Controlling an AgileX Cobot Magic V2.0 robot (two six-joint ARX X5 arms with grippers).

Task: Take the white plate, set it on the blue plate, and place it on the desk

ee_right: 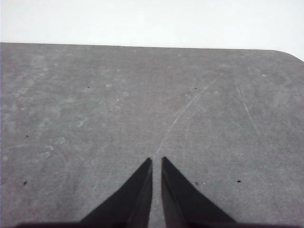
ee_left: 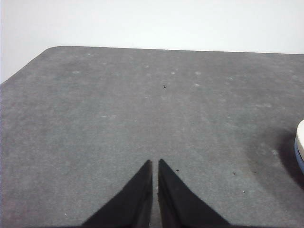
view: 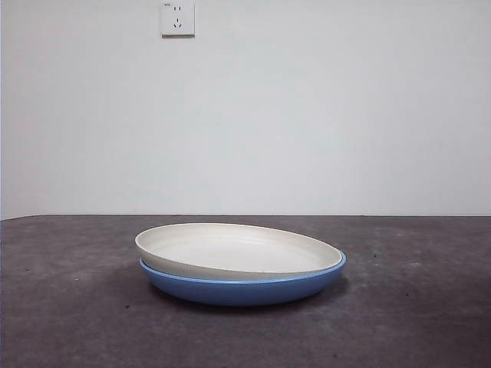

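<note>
In the front view the cream-white plate (view: 238,251) lies on the blue plate (view: 245,288), a little tilted, its left rim sticking out past the blue rim. Both rest on the dark speckled desk (view: 69,307). No gripper shows in the front view. My left gripper (ee_left: 155,162) is shut and empty over bare desk (ee_left: 118,104); slivers of the white plate (ee_left: 300,135) and the blue plate (ee_left: 299,159) show at the picture's edge. My right gripper (ee_right: 156,160) is shut and empty over bare desk (ee_right: 95,104), with no plate in its view.
A white wall with a power socket (view: 177,18) stands behind the desk. The desk's rounded far corners show in both wrist views. A long pale scratch (ee_right: 185,111) runs across the desk in the right wrist view.
</note>
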